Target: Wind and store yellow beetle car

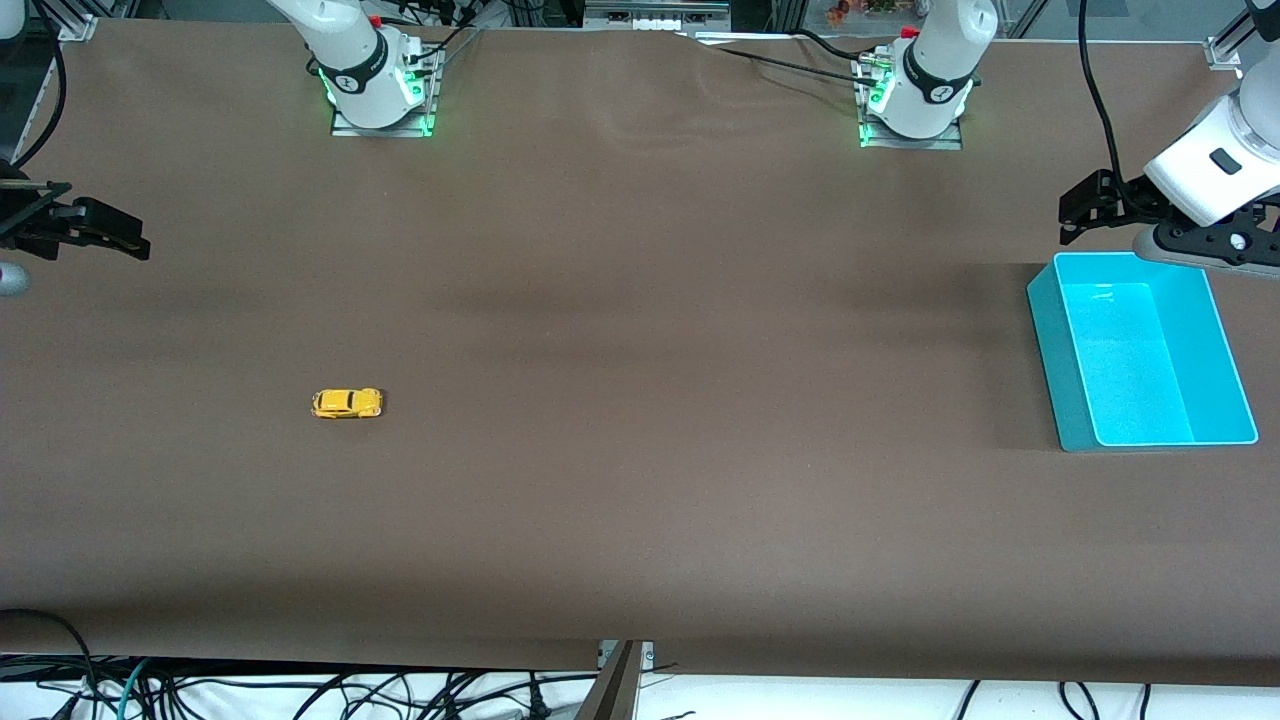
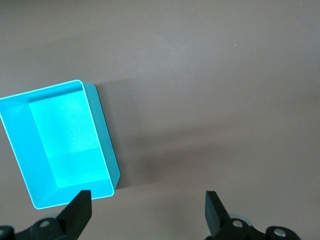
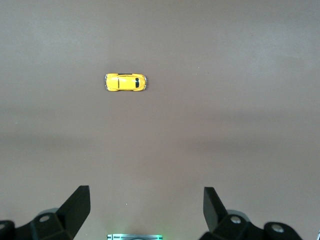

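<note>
The yellow beetle car (image 1: 346, 403) (image 3: 125, 82) stands alone on the brown table, toward the right arm's end. My right gripper (image 1: 128, 238) (image 3: 145, 195) hovers open and empty over the table's edge at that end, well apart from the car. The turquoise bin (image 1: 1046, 350) (image 2: 103, 135) sits empty toward the left arm's end. My left gripper (image 1: 1075, 212) (image 2: 147, 200) hangs open and empty over the table beside the bin's edge that lies farther from the front camera.
Both arm bases (image 1: 380, 92) (image 1: 912, 102) stand along the table's edge farthest from the front camera. Cables (image 1: 300, 690) lie below the table's near edge. A wide stretch of bare brown cloth (image 1: 680, 420) separates car and bin.
</note>
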Robot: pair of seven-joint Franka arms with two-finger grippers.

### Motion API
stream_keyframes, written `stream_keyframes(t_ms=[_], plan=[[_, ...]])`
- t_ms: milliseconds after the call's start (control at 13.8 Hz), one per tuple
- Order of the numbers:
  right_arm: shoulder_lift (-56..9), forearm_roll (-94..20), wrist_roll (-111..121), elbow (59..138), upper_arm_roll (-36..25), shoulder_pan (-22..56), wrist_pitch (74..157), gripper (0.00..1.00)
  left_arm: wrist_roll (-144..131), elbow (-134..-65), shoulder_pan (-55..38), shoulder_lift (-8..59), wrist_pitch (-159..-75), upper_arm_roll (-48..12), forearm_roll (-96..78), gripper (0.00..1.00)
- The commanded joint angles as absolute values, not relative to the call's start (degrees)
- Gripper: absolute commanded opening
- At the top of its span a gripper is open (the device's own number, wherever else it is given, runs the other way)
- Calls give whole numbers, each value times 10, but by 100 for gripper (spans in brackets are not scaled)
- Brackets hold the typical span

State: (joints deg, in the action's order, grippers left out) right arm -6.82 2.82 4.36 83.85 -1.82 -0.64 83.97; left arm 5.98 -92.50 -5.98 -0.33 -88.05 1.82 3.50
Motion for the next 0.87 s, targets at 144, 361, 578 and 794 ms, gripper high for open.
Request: stream_keyframes(t_ms=[144,361,578,794], plan=[[-68,21,46,837,-11,-15,841,100,58,-920,-67,-3,-870,21,44,100],[-68,21,45,837,-11,-15,841,100,61,-914,-76,4,-865,30,44,100],[-69,20,45,837,-11,-14,841,100,63,-910,-97,11,-860,57,44,100],[-96,22,45,837,-7,-4,840,100,62,-910,-95,11,-860,53,43,100]])
